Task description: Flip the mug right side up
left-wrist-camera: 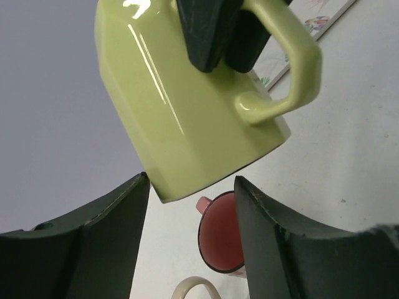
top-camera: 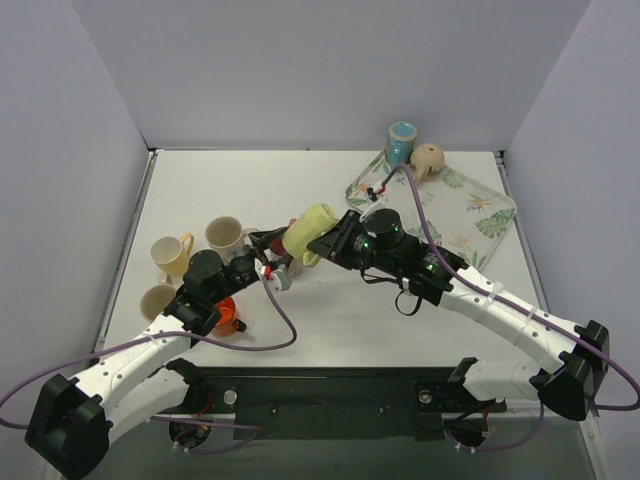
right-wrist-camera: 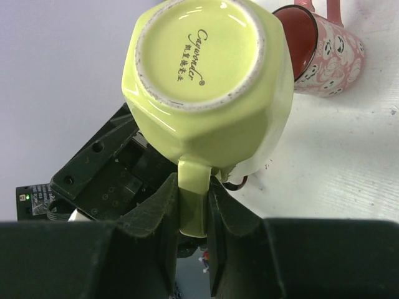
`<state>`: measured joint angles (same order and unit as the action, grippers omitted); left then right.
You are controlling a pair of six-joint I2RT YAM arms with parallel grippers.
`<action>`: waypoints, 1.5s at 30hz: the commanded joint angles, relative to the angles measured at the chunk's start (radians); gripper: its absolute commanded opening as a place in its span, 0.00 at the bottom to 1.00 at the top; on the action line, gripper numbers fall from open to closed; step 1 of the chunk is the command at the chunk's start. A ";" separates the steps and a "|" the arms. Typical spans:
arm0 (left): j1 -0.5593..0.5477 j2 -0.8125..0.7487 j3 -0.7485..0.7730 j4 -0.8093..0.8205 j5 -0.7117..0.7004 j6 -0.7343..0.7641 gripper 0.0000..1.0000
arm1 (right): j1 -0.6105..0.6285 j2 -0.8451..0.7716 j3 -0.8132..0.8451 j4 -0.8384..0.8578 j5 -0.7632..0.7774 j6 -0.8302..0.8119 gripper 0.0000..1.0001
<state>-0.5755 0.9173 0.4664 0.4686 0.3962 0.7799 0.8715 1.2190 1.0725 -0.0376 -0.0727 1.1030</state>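
The yellow-green mug [top-camera: 310,230] hangs tilted above the table's middle. Its printed base [right-wrist-camera: 199,56] faces the right wrist camera. My right gripper [right-wrist-camera: 194,208] is shut on the mug's handle [right-wrist-camera: 193,199], one finger on each side. In the left wrist view the mug [left-wrist-camera: 187,112] fills the upper half, its open end toward my left gripper [left-wrist-camera: 190,212]. That gripper is open, and its fingers [left-wrist-camera: 93,237] stand apart from the mug's rim with nothing between them. From above, my left gripper [top-camera: 275,250] sits just left of the mug.
A pink smiley-face mug [right-wrist-camera: 324,50] stands upright below the held mug. Three cream mugs [top-camera: 172,252] and an orange cup [top-camera: 225,312] stand at the left. A floral cloth [top-camera: 450,205], a teal cup [top-camera: 402,140] and a beige pot [top-camera: 428,157] are back right.
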 commanded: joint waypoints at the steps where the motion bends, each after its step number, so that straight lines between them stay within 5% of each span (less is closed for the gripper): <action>1: -0.007 0.003 0.058 0.022 0.104 -0.069 0.69 | 0.000 -0.038 0.018 0.189 0.033 0.009 0.00; 3: -0.011 0.005 0.049 0.088 0.110 -0.099 0.83 | -0.002 -0.035 0.018 0.208 0.030 0.024 0.00; 11: -0.014 0.038 -0.112 0.649 -0.160 -0.143 0.79 | 0.000 -0.050 -0.020 0.260 0.042 0.089 0.00; 17: -0.030 0.097 -0.163 0.755 -0.123 -0.136 0.79 | 0.011 -0.061 -0.029 0.288 0.106 0.132 0.00; 26: -0.158 0.207 -0.161 1.024 -0.365 -0.013 0.74 | 0.098 -0.016 -0.059 0.473 0.188 0.256 0.00; 33: -0.196 0.229 -0.138 1.021 -0.477 0.015 0.71 | 0.159 -0.042 -0.107 0.531 0.298 0.279 0.00; 37: -0.198 0.215 -0.118 1.021 -0.527 0.009 0.57 | 0.191 -0.042 -0.115 0.535 0.340 0.291 0.00; 42: -0.198 0.140 -0.129 0.944 -0.497 -0.030 0.00 | 0.181 -0.049 -0.146 0.510 0.346 0.293 0.00; 45: -0.196 0.059 -0.117 0.802 -0.499 -0.077 0.00 | 0.164 -0.085 -0.108 0.373 0.347 0.209 0.00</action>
<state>-0.7734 1.0676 0.2852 1.2835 -0.0578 0.7578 1.0336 1.1889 0.9356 0.4370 0.2623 1.4590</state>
